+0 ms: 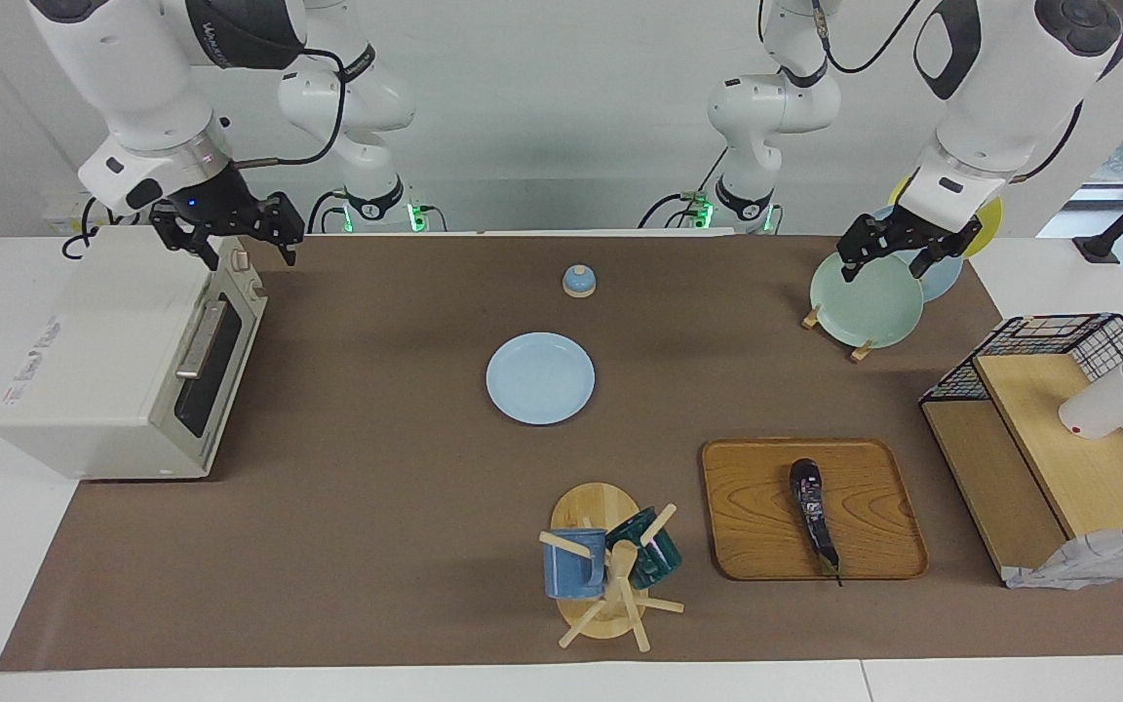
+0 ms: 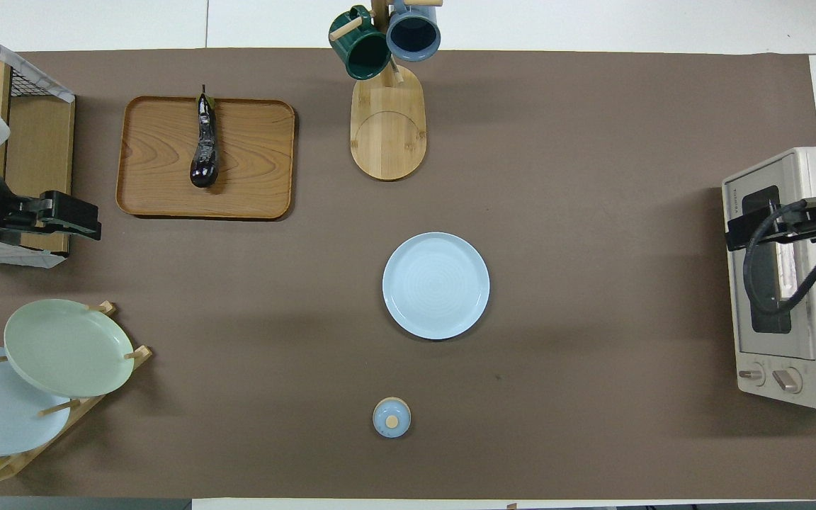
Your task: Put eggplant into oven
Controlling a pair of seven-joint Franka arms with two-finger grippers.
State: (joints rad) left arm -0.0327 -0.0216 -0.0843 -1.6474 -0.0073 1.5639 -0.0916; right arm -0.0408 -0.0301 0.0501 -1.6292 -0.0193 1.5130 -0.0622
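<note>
Eggplant point(image 1: 813, 513): lies on wooden tray point(image 1: 752, 507), stem toward 5 o'clock in the facing view.
Handling: likely light, firm, glossy — slippery; grip mid-body.
Oven point(image 1: 123, 375): door closed.
Left gripper point(image 1: 897, 253): fingers apart.
Right gripper point(image 1: 230, 239): fingers apart.

One eggplant point(image 1: 815, 514), one oven point(image 1: 123, 363), one wooden tray point(image 1: 756, 526), two mugs point(image 1: 576, 565), four plates point(image 1: 539, 378), one small lid point(image 1: 578, 281).

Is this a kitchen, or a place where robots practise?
Probably a robot practice table set up like a kitchen. There is a toaster oven, an eggplant on a wooden tray, and mugs on a mug tree.
</note>
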